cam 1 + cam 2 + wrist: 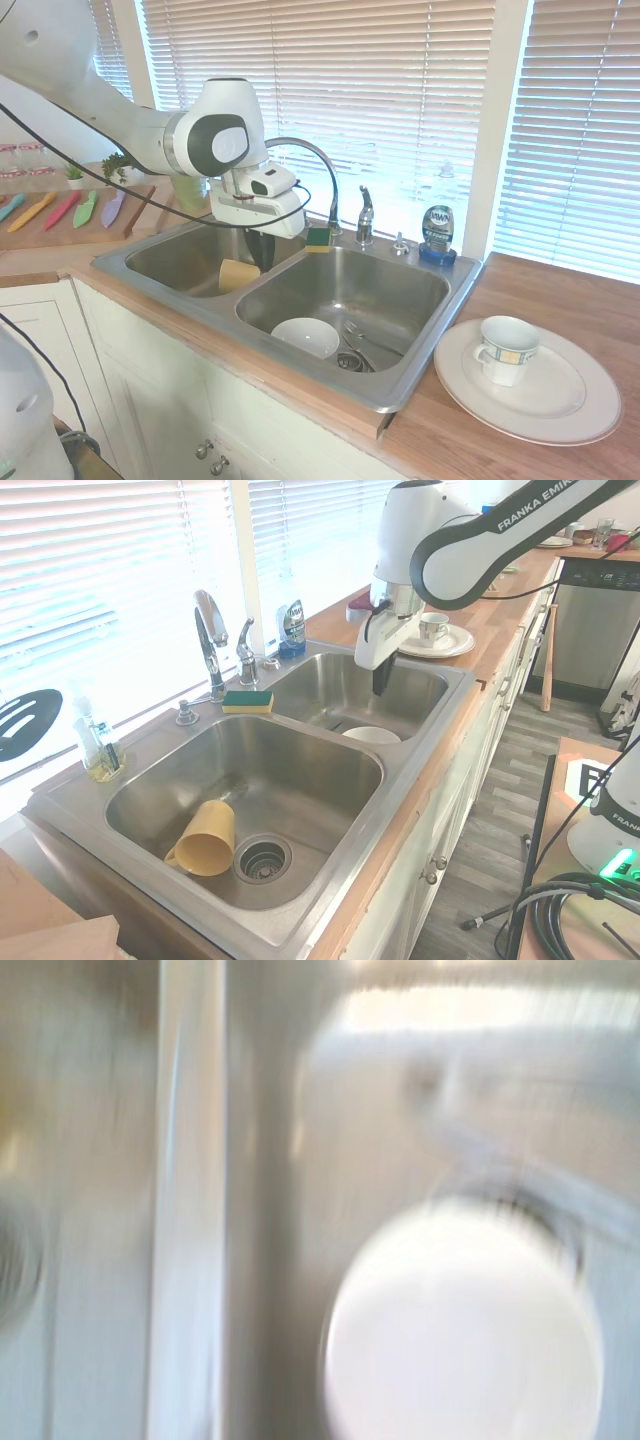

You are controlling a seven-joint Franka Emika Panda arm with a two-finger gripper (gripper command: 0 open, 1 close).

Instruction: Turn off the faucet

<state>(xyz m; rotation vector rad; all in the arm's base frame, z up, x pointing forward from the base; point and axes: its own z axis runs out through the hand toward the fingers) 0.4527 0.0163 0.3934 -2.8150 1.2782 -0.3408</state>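
Shiny chrome faucet (312, 165), thin arched spout, at the steel sink's (150, 750) back edge. My gripper (381, 685) hangs apart over the divider, fingers look closed, holding nothing.

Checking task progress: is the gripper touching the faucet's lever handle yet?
Apart. The second exterior view shows the gripper hanging over the sink, clear of the lever handle.

Bright daylight floods through white blinds (400, 90) over the window — the glass behind them glares out. A white frame post (500, 120) splits the panes at 1 o'clock. The wooden bench (560, 400) runs along the wall, with white cabinets (150, 410) below it at 7 o'clock. In the second exterior view, grey plank floor (500, 820) lies at 4 o'clock, and a steel appliance (595, 620) stands at 2 o'clock.
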